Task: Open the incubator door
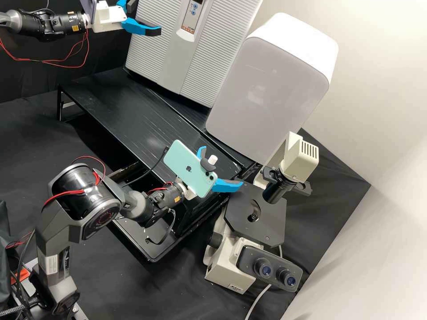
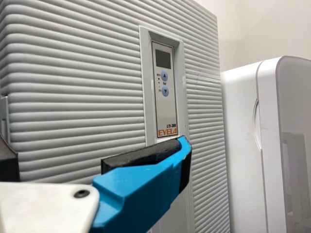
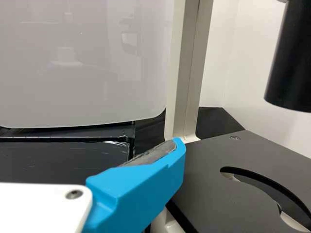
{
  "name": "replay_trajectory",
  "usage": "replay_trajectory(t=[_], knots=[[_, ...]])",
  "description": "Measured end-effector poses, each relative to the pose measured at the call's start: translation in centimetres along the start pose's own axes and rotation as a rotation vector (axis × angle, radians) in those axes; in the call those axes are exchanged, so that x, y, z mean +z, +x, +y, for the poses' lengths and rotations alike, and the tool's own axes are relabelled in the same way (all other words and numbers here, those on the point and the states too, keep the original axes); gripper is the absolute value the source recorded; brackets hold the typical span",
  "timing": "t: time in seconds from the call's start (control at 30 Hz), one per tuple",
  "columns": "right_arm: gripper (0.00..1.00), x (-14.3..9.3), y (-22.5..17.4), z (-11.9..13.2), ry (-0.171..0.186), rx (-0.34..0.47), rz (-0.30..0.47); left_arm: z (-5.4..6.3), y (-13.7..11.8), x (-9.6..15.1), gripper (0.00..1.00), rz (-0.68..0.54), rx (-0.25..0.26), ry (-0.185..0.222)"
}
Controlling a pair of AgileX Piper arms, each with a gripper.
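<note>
Nearest: microscope (image 1: 229,266), just past R gripper (image 1: 223,166), toward cam. side; blk stage (image 1: 271,218) near fingertips. R gripper itself w/ fingers (image 1: 227,186) spread apart, held over end of blk platform (image 1: 120,106); mint phone (image 1: 189,166) mtd. on back of same. Beyond R gripper's tips, white cabinet (image 1: 271,89) w/ greyish front, well apart from L gripper (image 1: 147,17).

Farther: L gripper at incubator front, fingers (image 1: 142,27) spread wide. Right in front of it, incubator door (image 1: 151,53), grey, ribbed, shut; one fingertip near lower end of ctrl panel (image 2: 165,92) (sm. display, 2 blue btns). Contact w/ door: can't tell. White cabinet beside incubator (image 1: 191,53), apart from L gripper.
</note>
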Motion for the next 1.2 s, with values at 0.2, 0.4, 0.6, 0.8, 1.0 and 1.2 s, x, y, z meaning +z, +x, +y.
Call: replay_trajectory(t=[0.2, 0.4, 0.6, 0.8, 1.0, 1.2], knots=[[1.0, 0.0, 0.0, 0.0, 0.0, 0.0, 0.0, 0.0, 0.0, 0.0, 1.0, -0.001, -0.001, -0.013], [1.0, 0.0, 0.0, 0.0, 0.0, 0.0, 0.0, -0.2, 0.1, 0.1, 1.0, -0.006, -0.008, -0.05], [1.0, 0.0, 0.0, 0.0, 0.0, 0.0, 0.0, -0.6, 0.2, 0.5, 1.0, -0.01, -0.012, -0.086], [1.0, 0.0, 0.0, 0.0, 0.0, 0.0, 0.0, -0.6, -0.1, 1.1, 0.0, -0.003, -0.003, -0.118], [1.0, 0.0, 0.0, 0.0, 0.0, 0.0, 0.0, -0.5, -0.2, 1.5, 0.0, 0.003, -0.004, -0.122], [1.0, 0.0, 0.0, 0.0, 0.0, 0.0, 0.0, -0.6, -0.2, 1.5, 0.0, 0.001, -0.005, -0.12]])
